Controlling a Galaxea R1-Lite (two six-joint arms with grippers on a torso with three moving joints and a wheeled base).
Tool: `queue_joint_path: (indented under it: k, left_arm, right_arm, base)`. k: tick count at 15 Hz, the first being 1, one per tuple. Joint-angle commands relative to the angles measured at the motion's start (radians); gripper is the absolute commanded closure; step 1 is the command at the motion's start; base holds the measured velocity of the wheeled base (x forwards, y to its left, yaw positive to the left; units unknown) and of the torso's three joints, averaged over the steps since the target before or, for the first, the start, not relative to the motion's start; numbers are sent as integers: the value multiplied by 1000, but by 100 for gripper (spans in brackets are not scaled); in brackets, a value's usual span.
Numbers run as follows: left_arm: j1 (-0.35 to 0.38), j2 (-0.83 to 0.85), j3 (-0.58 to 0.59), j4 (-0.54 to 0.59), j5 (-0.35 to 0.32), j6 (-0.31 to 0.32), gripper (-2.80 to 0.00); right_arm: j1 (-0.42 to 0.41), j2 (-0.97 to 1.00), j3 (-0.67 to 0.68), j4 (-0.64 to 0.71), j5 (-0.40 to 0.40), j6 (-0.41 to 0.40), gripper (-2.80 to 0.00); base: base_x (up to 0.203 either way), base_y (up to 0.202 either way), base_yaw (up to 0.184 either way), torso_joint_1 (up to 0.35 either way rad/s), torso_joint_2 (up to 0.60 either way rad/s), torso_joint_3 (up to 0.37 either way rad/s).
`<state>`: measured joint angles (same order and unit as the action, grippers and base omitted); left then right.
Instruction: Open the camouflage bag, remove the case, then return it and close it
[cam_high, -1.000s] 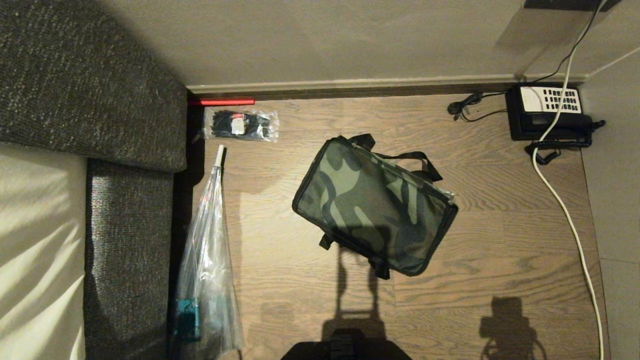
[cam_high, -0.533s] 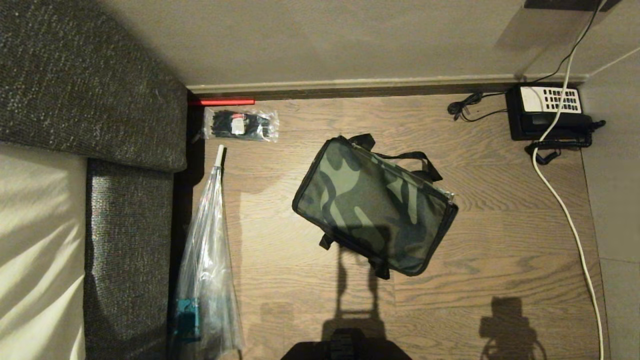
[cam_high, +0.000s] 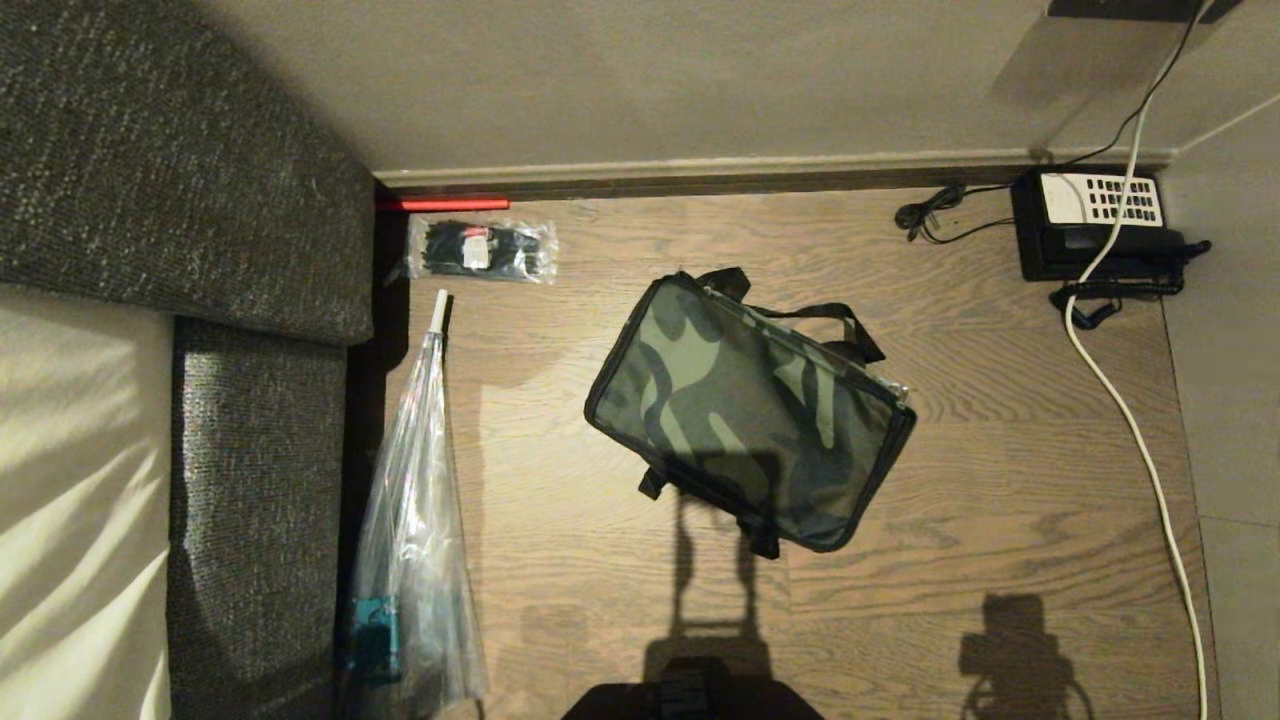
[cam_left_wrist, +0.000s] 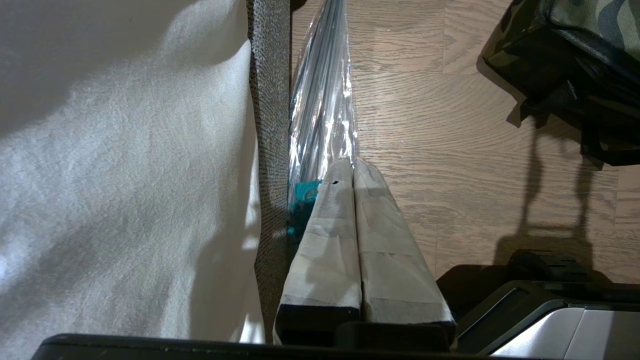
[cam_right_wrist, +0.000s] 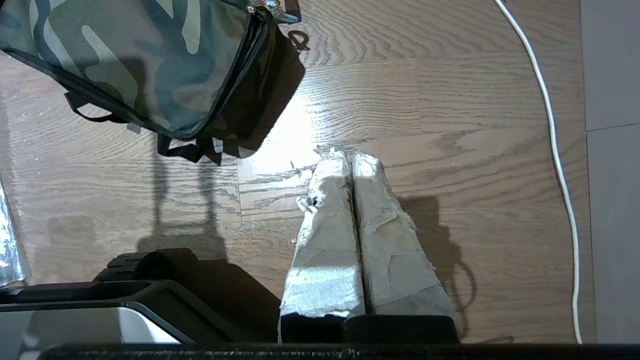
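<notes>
Bag (cam_high: 745, 410), camouflage, zipped, lying askew on wooden floor (cam_high: 980, 480). Left gripper (cam_left_wrist: 352, 165) and right gripper (cam_right_wrist: 350, 157) apart from bag, pressed closed, holding nothing.

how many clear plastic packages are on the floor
1: a packet of black ties by the baseboard near the sofa corner. More may be hidden.

wooden floor (cam_high: 980, 470) below me, bearing: the camouflage bag (cam_high: 745, 410), zipped shut and lying askew at centre; a clear packet of black ties (cam_high: 482, 250) near the skirting; a long clear plastic umbrella (cam_high: 415, 520) beside the sofa; a black telephone (cam_high: 1095, 225); a white cable (cam_high: 1135, 430).
</notes>
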<state>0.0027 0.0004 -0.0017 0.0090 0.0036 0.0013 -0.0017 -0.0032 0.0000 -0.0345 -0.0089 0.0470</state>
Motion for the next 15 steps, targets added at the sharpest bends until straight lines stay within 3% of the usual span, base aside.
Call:
queue_joint_path:
  k: [1, 15]
  left_arm:
    - [0, 0, 0, 0, -1, 0, 0]
    - [0, 0, 0, 0, 1, 0, 0]
  right_arm:
    - [0, -17, 14, -1, 0, 1, 0]
    - [0, -17, 14, 1, 0, 1, 0]
  base:
    - [0, 0, 0, 0, 0, 0]
    - [0, 0, 0, 0, 0, 0]
